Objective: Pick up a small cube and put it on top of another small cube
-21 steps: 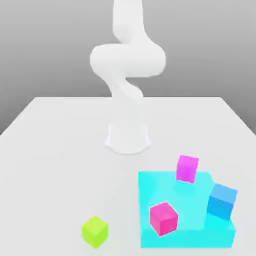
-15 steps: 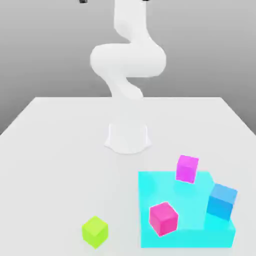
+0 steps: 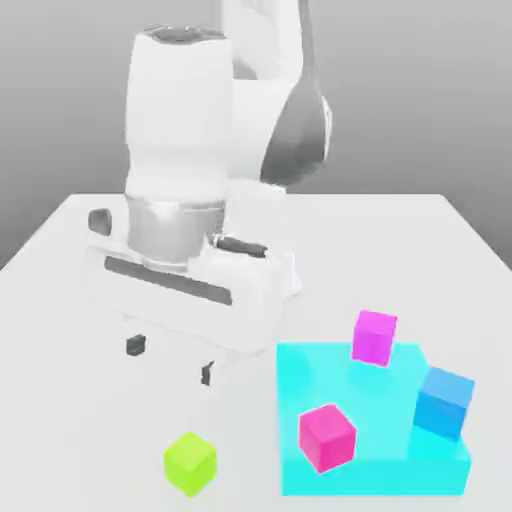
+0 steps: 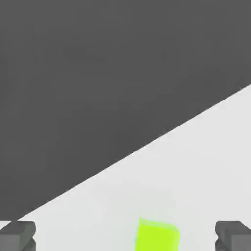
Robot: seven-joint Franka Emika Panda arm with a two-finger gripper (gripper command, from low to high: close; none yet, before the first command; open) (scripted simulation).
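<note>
The small lime-green cube (image 3: 190,463) rests on the white table near its front edge, toward the exterior view's left. My gripper (image 3: 171,360) hangs open above and a little behind it, its two dark fingertips spread wide and nothing between them. In the hand view the lime cube (image 4: 157,236) lies between the fingers of the open gripper (image 4: 125,237), nearer to one of them. A pink cube (image 3: 327,436), a magenta cube (image 3: 375,337) and a blue cube (image 3: 444,402) sit on a cyan block at the exterior view's right.
The cyan block (image 3: 372,478) is a low raised platform right of the lime cube. The arm's white base (image 3: 284,285) stands mid-table behind the hand. The table edge (image 4: 147,147) runs beyond the lime cube in the hand view.
The arm has swung down from the top of the picture. The hand now hangs low over the table above the lime cube. No cube has moved.
</note>
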